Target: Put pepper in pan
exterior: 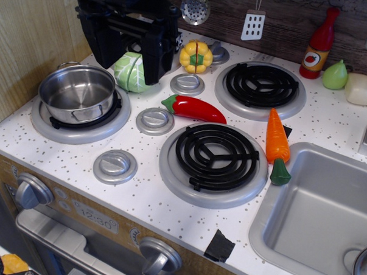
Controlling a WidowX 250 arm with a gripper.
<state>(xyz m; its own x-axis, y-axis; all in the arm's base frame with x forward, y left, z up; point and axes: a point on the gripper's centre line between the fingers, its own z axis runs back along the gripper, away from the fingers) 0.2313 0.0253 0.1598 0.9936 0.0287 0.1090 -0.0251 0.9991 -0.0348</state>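
The red chili pepper lies on the white counter between the burners, green stem to the left and tip to the right. The steel pan stands empty on the front left burner. My black gripper hangs at the back left, above and behind the pan and to the left of the pepper. Its fingers are spread apart and hold nothing. A green cabbage sits on the counter just below and between them.
A yellow bell pepper sits behind the chili. An orange carrot lies right of the front burner, beside the sink. A red bottle, a green pear and hanging utensils stand at the back.
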